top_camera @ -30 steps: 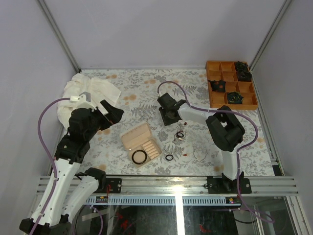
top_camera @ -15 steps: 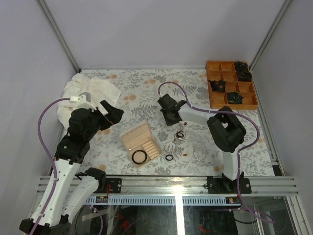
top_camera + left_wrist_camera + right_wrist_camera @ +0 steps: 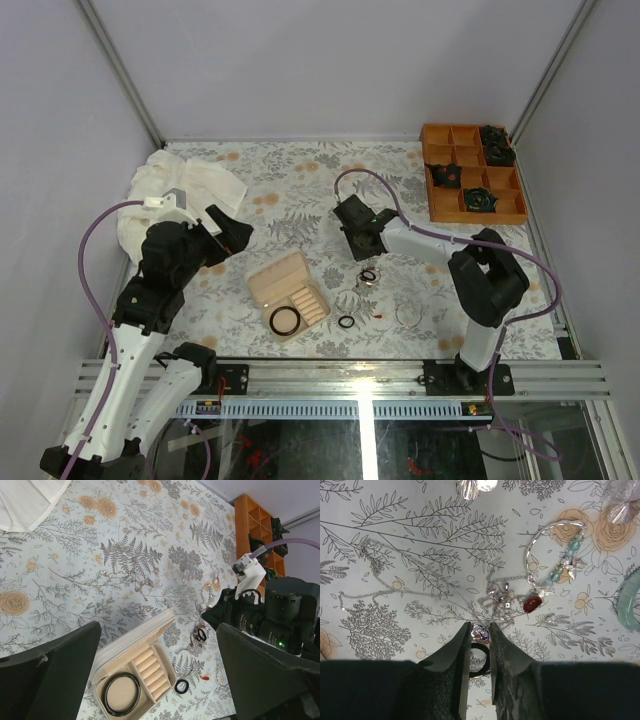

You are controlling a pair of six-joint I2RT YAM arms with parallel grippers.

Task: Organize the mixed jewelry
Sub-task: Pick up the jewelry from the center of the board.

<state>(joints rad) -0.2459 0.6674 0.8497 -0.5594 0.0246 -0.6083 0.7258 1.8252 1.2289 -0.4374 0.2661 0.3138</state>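
Observation:
The mixed jewelry lies scattered on the floral cloth right of the open beige jewelry box, which holds a black bangle. My right gripper is at the cluster's far edge. In the right wrist view the right gripper is shut on a tiny iridescent sparkly piece at its tips, and a black ring lies below between the fingers. A beaded teal bracelet, a red earring and a silver chain lie just ahead. My left gripper hangs open above the box.
An orange compartment tray with dark rosettes stands at the back right. A white cloth lies bunched at the back left. A black ring, a small red earring and a thin hoop lie near the front edge.
My right gripper has narrowed onto the small sparkly piece, and the right arm's elbow has swung to the right. The left arm has not moved.

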